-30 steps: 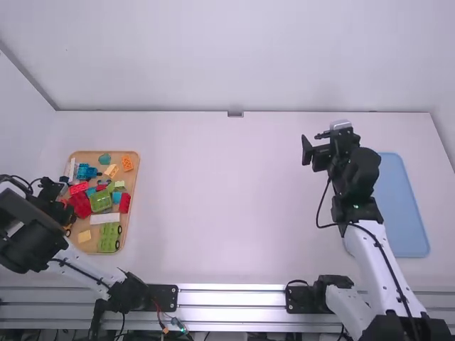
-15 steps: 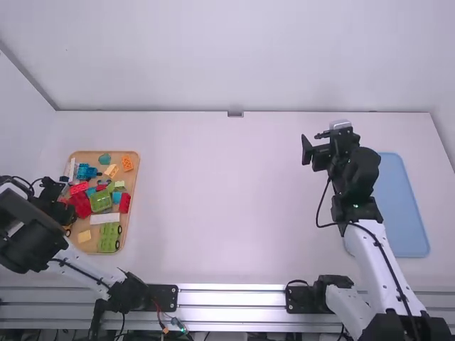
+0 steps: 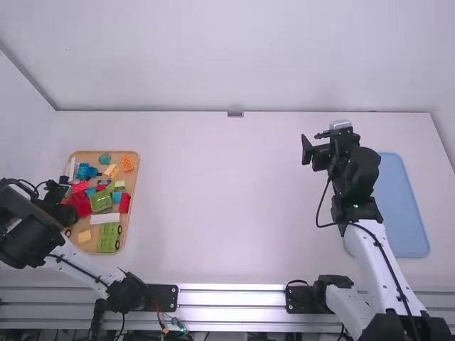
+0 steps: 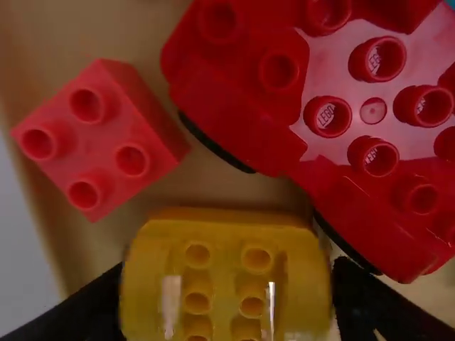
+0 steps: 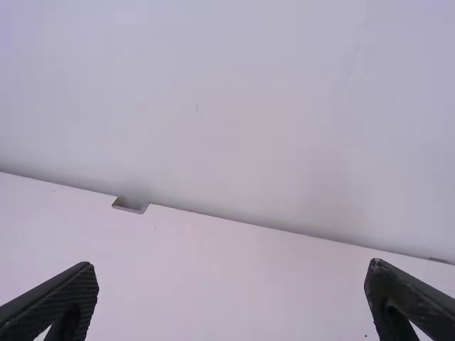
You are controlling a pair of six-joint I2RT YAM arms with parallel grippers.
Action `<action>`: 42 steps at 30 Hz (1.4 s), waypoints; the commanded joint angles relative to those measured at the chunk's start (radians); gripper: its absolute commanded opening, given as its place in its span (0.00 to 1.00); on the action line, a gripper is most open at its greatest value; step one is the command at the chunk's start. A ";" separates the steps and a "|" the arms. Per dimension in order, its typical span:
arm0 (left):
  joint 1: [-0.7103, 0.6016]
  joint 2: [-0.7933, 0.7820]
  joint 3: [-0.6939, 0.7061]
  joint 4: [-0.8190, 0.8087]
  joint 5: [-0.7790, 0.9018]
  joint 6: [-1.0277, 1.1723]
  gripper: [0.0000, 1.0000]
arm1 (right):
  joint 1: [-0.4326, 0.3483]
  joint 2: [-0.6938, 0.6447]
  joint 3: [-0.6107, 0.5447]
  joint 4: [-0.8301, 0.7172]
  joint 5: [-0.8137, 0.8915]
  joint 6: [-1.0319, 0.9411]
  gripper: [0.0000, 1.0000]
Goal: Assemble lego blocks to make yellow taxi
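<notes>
At the tray's left side is my left gripper (image 3: 62, 193), low over the bricks. In the left wrist view my left gripper (image 4: 227, 302) is closing on a yellow studded piece (image 4: 226, 277), one finger at either side. A red two-by-two brick (image 4: 99, 138) and a large red wheeled piece (image 4: 249, 106) lie beside it. The wooden tray (image 3: 133, 226) also bears a green car-like piece (image 3: 109, 238), a white brick (image 3: 105, 218) and a pale yellow brick (image 3: 84, 236). Above the table's right part, my right gripper (image 3: 314, 142) is open; in the right wrist view the right gripper (image 5: 231, 280) holds nothing.
A flat blue tray (image 3: 402, 206) lies at the right, beside the right arm. The white back wall (image 3: 234, 57) rises behind the table (image 3: 220, 199), with a small grey bracket (image 3: 235, 114) at its foot.
My left gripper has shifted slightly down toward the tray in the high view, and the left arm has tilted a little. The right arm and the bricks on the tray stay where they were.
</notes>
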 commanded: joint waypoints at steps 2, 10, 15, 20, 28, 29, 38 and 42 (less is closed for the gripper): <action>0.003 0.004 -0.008 0.000 0.006 -0.003 0.55 | -0.005 0.000 0.039 0.000 -0.005 0.001 0.99; 0.000 0.002 0.087 -0.123 0.007 -0.031 0.52 | -0.005 0.000 0.039 0.001 -0.006 0.001 0.99; -0.042 -0.008 0.282 -0.335 0.009 -0.224 0.45 | -0.004 0.000 0.039 -0.002 -0.010 0.003 0.99; -0.139 -0.017 0.436 -0.502 0.068 -0.275 0.17 | -0.003 0.000 0.039 0.003 -0.010 0.019 0.99; -0.473 -0.041 0.473 -0.448 0.065 -0.343 0.15 | -0.004 0.000 0.039 -0.003 -0.010 0.020 0.99; -0.533 -0.041 0.473 -0.433 0.060 -0.353 0.15 | -0.003 0.000 0.039 -0.003 -0.011 0.020 0.99; -1.070 -0.041 0.447 -0.362 -0.030 -0.352 0.13 | -0.004 -0.001 0.039 0.001 -0.040 0.020 0.99; -1.270 -0.041 0.389 -0.306 -0.027 -0.353 0.12 | -0.006 -0.001 0.039 0.000 -0.040 0.064 0.99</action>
